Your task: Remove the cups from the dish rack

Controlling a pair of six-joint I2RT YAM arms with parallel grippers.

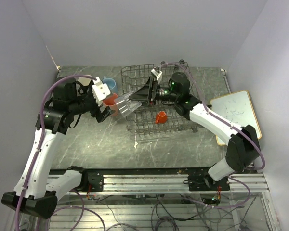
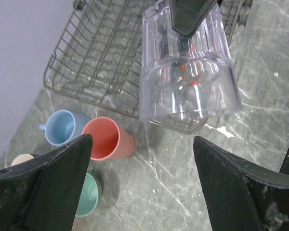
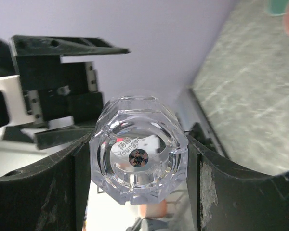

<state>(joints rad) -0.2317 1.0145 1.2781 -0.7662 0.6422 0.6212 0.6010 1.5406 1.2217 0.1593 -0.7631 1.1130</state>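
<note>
My right gripper [image 1: 136,100] is shut on the clear glass [image 1: 125,108] and holds it on its side over the left edge of the dish rack [image 1: 176,126]. In the right wrist view the glass base [image 3: 139,156] sits tight between both fingers. My left gripper [image 2: 142,139] stands open just below and left of the glass [image 2: 188,62], with nothing between its fingers. A tiny orange cup [image 1: 160,117] lies in the rack. On the table left of the rack [image 2: 96,62] are a light blue mug [image 2: 62,127], a pink tumbler [image 2: 106,138] and a pale green cup [image 2: 86,195].
A cream-coloured cup [image 2: 21,160] shows at the left edge of the left wrist view, near the wall. A white board with a wooden frame [image 1: 236,115] lies at the right of the table. The two arms meet closely at the rack's left side.
</note>
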